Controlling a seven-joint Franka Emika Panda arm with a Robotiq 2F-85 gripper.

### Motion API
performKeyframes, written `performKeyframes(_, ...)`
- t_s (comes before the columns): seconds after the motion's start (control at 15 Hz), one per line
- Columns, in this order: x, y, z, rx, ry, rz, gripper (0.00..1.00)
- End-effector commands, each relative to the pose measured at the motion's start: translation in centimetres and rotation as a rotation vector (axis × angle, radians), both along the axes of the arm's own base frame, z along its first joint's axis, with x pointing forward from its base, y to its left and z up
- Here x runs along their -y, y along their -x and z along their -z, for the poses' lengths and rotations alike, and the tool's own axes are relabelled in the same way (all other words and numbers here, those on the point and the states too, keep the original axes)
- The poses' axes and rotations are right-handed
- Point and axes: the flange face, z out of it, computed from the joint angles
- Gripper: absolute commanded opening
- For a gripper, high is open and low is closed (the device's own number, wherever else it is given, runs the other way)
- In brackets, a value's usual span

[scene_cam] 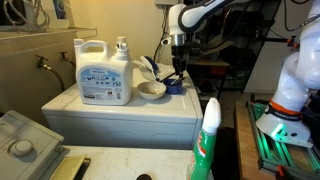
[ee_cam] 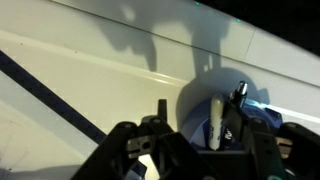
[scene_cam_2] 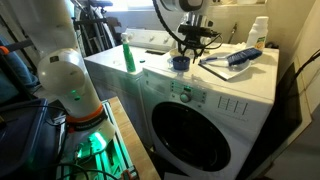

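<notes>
Blue cup (scene_cam_2: 180, 63) upright on washer (scene_cam_2: 155, 66), mouth upward, just beneath hand (scene_cam_2: 184, 52).

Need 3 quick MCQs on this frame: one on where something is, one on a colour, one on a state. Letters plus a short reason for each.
1. Where is the gripper?
A. Inside the drum
B. Just above the small cup on the machine top
C. Down by the floor

2. What colour is the detergent jug?
A. White with a blue label
B. Red
C. Black

3. How is the round front door of the machine?
A. Swung wide open
B. Taken off
C. Shut

Answers:
1 B: in both exterior views the fingers hang directly over the cup on top of the machine.
2 A: an exterior view shows a white body with a blue label on the front.
3 C: an exterior view shows the door lying flush in the front panel.
</notes>
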Motion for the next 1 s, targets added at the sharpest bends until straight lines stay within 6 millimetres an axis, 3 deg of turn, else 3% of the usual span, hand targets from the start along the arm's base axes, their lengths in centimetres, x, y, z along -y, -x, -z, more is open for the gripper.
performKeyframes(0.0, 0.2, -0.1, 0.2, -0.027, 0.003, -0.033, 0.48)
performKeyframes(0.07, 0.1, -0.1, 0.2, -0.031, 0.002, -0.038, 0.33)
performKeyframes(0.13, 0.0, -0.1, 0.3, -0.036, 0.001, -0.044, 0.32)
performKeyframes(0.4, 0.0, -0.1, 0.3, -0.049, 0.012, -0.053, 0.03)
performKeyframes(0.93, 0.5, 0.6, -3.9, 0.019, 0.059, -0.074, 0.07)
